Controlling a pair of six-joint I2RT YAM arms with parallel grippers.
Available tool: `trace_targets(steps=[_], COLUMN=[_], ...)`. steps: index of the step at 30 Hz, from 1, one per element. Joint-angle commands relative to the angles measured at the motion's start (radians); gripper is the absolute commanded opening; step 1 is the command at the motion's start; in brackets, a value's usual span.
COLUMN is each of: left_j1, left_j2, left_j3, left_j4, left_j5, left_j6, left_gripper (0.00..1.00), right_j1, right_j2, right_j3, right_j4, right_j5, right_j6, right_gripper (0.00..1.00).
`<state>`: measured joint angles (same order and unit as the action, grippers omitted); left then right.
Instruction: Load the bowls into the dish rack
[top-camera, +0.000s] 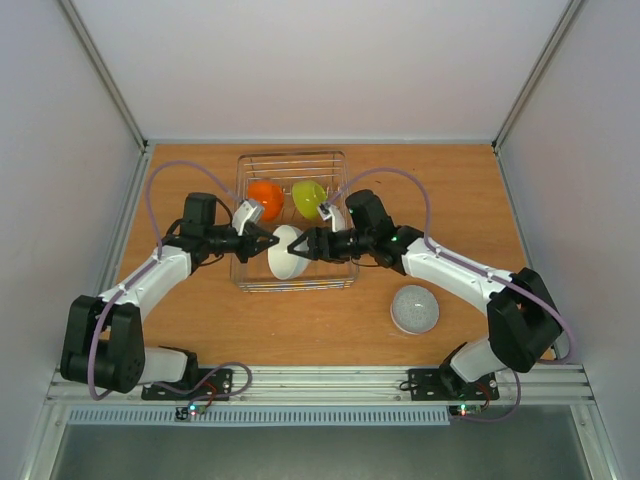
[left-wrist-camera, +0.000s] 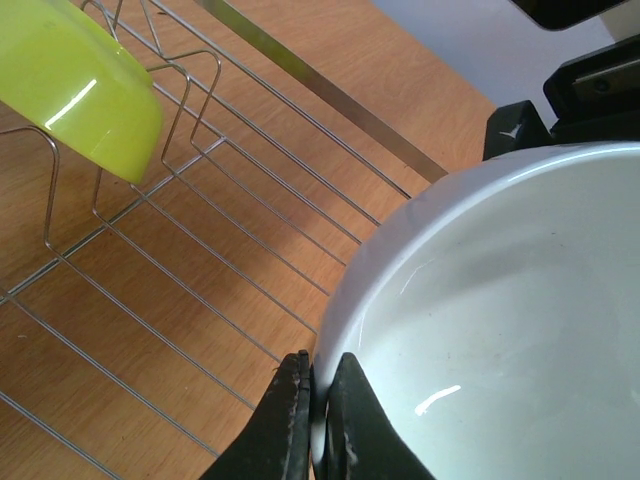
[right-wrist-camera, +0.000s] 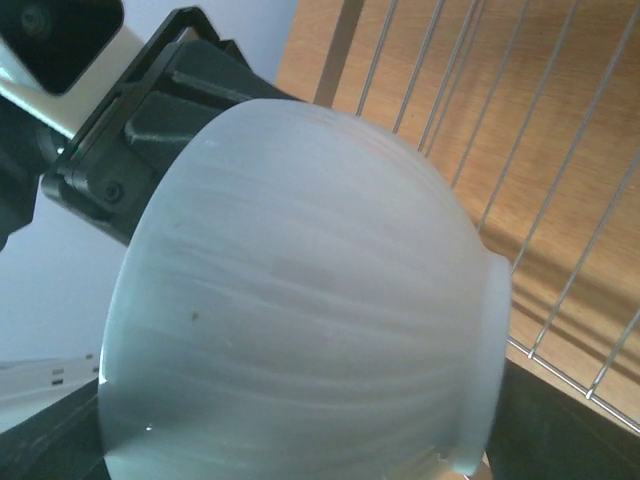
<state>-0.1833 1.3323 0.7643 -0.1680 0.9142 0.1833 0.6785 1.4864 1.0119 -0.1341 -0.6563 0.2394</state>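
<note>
Your left gripper (left-wrist-camera: 318, 378) pinches the rim of the white bowl (left-wrist-camera: 500, 320) above the near side of the dish rack (top-camera: 292, 286). Your right gripper (top-camera: 298, 245) has its jaws spread around the bowl (contact unclear).

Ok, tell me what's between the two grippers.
The white bowl, its rim pinched by the left gripper, the right gripper facing its underside; top view shows it.
</note>
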Motion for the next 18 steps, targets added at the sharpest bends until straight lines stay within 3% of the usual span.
trace_targets(steps=[1, 7, 12, 15, 18], left_j1=[0.008, 0.01, 0.01, 0.01, 0.01], left_j2=[-0.031, -0.031, -0.036, -0.054, -0.071], left_j3=[0.004, 0.005, 0.008, 0.004, -0.005], left_j4=[0.076, 0.077, 0.067, 0.073, 0.085], left_j5=[0.07, 0.064, -0.001, -0.031, -0.056], left_j6=[-0.027, -0.028, -0.021, -0.025, -0.029], left_gripper=[0.01, 0.01, 0.01, 0.05, 0.24], right_j1=[-0.006, -0.006, -0.005, -0.006, -0.006], right_j2=[0.01, -0.006, -0.043, -0.061, -0.067], right_j3=[-0.019, -0.024, -0.004, 0.013, 0.039], right_j4=[0.085, 0.098, -0.008, -0.082, -0.179], right_j5=[-0.073, -0.1, -0.03, 0.039, 0.154], right_j6=[0.033, 0.026, -0.039, -0.081, -0.127], right_gripper=[0.8, 0.33, 0.02, 0.01, 0.01])
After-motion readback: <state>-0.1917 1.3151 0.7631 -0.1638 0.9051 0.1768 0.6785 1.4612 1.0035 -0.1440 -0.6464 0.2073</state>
